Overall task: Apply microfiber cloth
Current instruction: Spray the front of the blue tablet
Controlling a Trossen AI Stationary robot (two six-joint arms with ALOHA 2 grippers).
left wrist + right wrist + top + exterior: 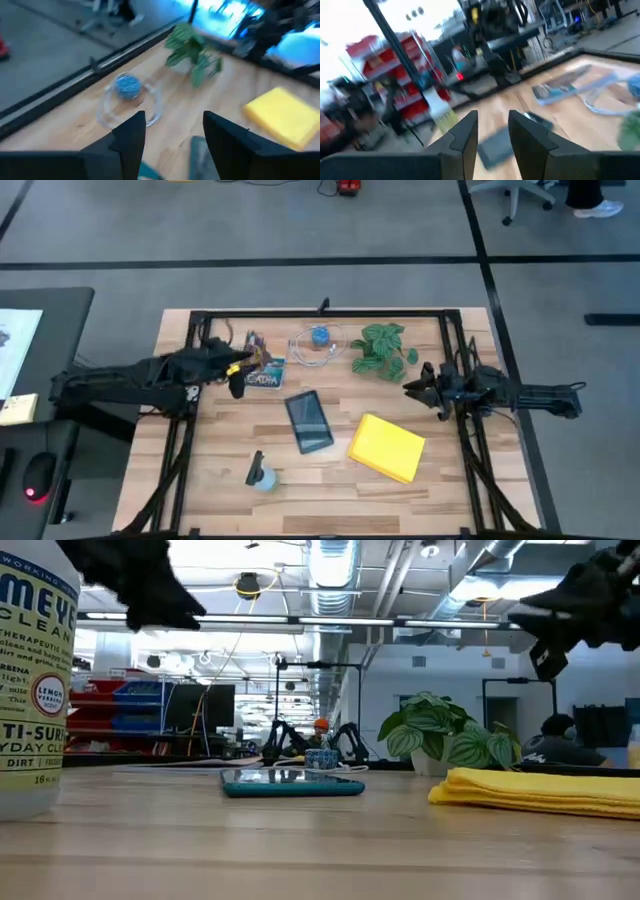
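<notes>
The yellow microfiber cloth [387,447] lies folded flat on the wooden table, right of the dark tablet [309,421]; it also shows in the low view [540,790] and the left wrist view [282,116]. My left gripper [238,373] hovers open above the table's far left part, clear of everything. My right gripper [420,383] hangs open in the air at the far right, beyond the cloth. In the wrist views both grippers, left [172,132] and right [492,132], have nothing between their fingers.
A potted plant [383,349] stands at the far middle, with a coiled white cable around a blue ball [318,340] to its left. A packet [262,372] lies under the left arm. A spray bottle [260,474] stands near the front edge. A black frame rims the table.
</notes>
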